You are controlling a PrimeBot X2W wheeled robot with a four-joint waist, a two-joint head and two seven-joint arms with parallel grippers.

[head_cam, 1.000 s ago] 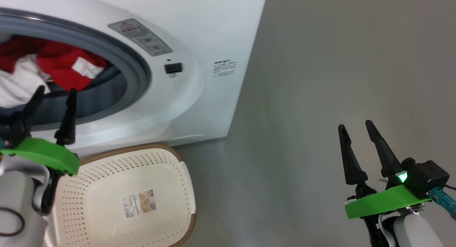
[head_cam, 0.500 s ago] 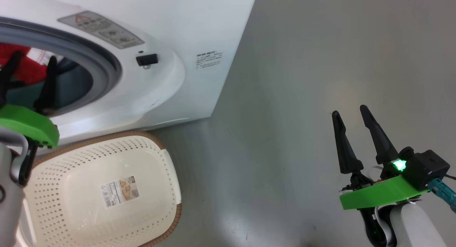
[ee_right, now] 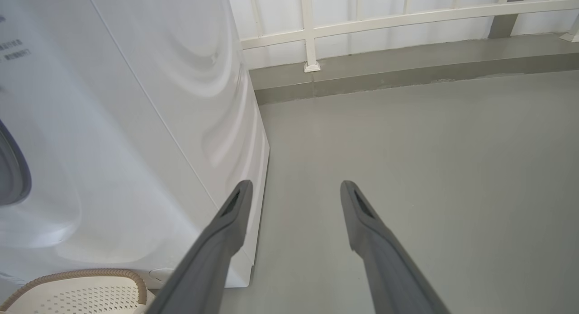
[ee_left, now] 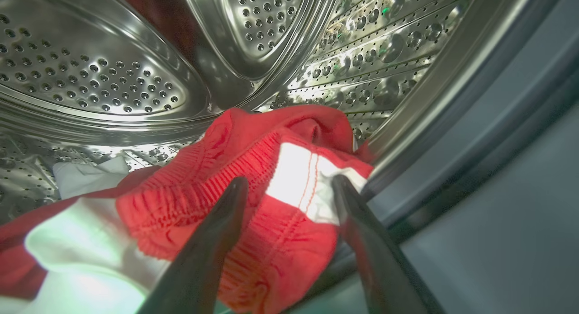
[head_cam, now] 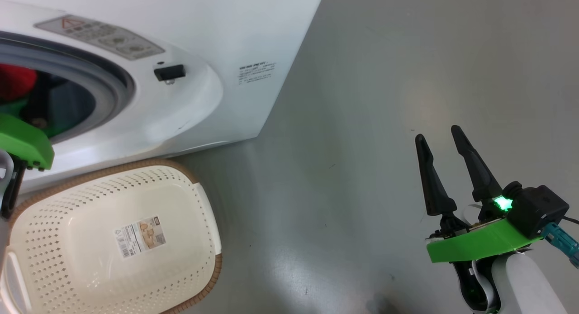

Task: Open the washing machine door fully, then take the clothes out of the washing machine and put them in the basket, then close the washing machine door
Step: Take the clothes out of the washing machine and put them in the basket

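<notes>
Just one basket point(head_cam: 181, 205), one washing machine point(head_cam: 194, 29)

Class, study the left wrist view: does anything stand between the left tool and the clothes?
Nothing visible does. The open left tool points straight at the red clothes lying in the steel drum.

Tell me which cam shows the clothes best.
Left wrist view: the clothes lie close up in the drum, red fabric and white panel, right at the open left gripper. Head view catches a small red bit at its left edge. Right wrist view faces the washing machine and the floor.
</notes>
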